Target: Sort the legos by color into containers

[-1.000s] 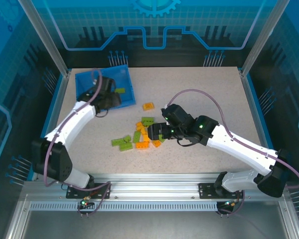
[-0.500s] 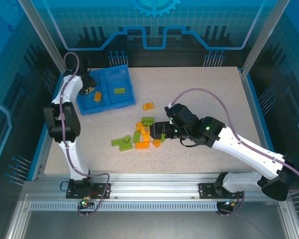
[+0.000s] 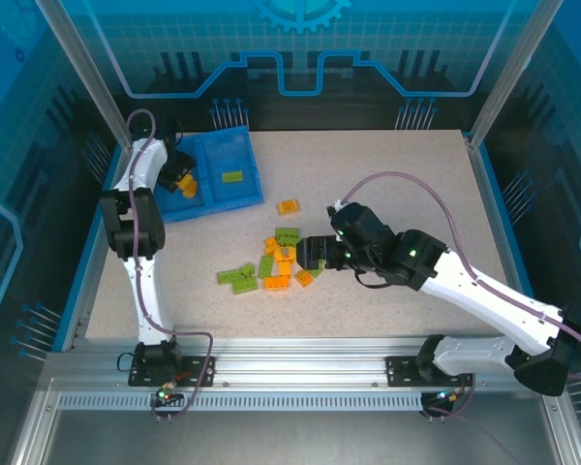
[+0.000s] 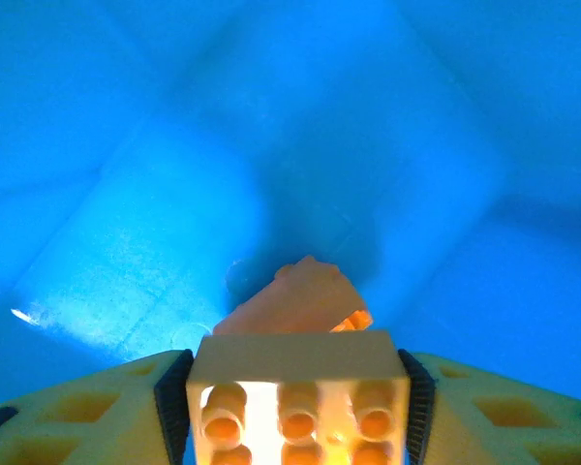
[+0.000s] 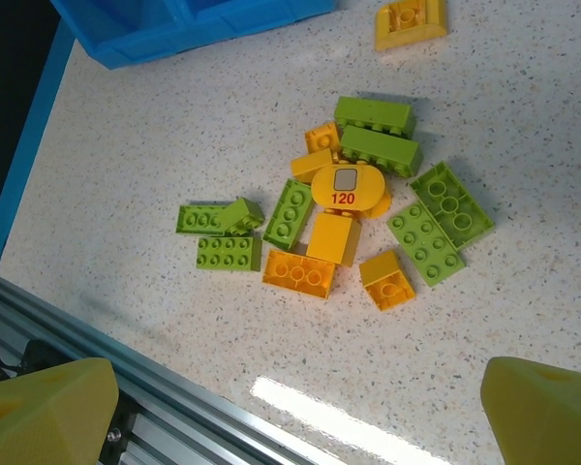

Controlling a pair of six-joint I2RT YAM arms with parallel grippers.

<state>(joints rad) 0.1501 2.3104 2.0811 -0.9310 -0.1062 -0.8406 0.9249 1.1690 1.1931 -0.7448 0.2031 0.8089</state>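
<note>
Speckled table [image 3: 397,194] w/ legos [image 3: 278,281], blue walls [image 3: 300,48].

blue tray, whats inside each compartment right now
Right compartment: one green brick. Left compartment: an orange brick between the left gripper fingers, a second orange brick beneath it. The left arm covers part of that floor.

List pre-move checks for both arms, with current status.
1. Orange brick between left jaws: ok, gripped on both sides.
2. Left jaws over tray, left compartment: ok.
3. Colour match: ok. A loose orange brick lies below, and the green brick is in the right compartment.
4. Drop height above tray floor: cannot tell.
5. Right jaws open: ok, nothing held.
6. Right jaws above pile: ok.
</note>
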